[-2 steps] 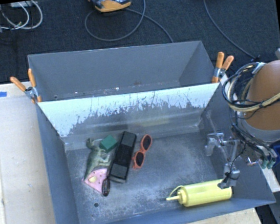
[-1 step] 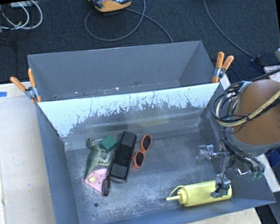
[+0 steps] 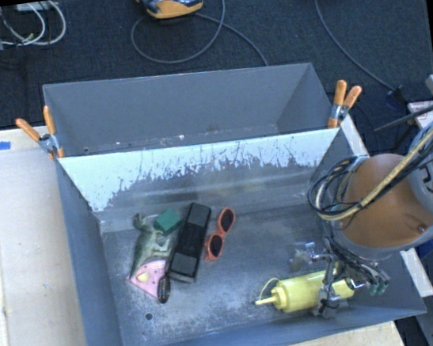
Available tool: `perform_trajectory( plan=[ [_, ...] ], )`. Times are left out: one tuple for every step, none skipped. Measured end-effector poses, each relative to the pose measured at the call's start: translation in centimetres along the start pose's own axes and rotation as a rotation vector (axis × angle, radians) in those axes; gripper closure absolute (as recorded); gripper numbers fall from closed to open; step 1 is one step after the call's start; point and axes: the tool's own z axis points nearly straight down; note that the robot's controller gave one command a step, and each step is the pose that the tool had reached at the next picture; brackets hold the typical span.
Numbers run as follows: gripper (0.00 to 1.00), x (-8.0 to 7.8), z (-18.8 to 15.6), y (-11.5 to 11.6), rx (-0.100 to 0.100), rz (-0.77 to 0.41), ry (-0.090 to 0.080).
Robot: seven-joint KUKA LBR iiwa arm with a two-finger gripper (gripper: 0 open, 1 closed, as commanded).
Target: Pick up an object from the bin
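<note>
A yellow squeeze bottle [image 3: 297, 293] with a pointed nozzle is lying on its side on the floor of the grey bin [image 3: 193, 123], in the near right corner, nozzle pointing left. The pincer [image 3: 325, 282] is standing over the bottle's right end with its fingers [image 3: 328, 307] spread wide, one on each side of the body, the lower one sitting just beside it. Behind it the arm's orange cover [image 3: 381, 209] and looped cables are leaning in over the right wall. Well apart on the left, a black block [image 3: 188, 242], orange sunglasses [image 3: 219, 234], a green piece [image 3: 167, 221] and a pink triangle [image 3: 147, 278] are lying clustered together.
</note>
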Motion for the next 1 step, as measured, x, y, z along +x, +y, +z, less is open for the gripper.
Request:
perform_trajectory(
  plan=[
    [0.0, -0.04, -5.19, 0.91, -0.002, -0.116, 0.007]
  ],
)
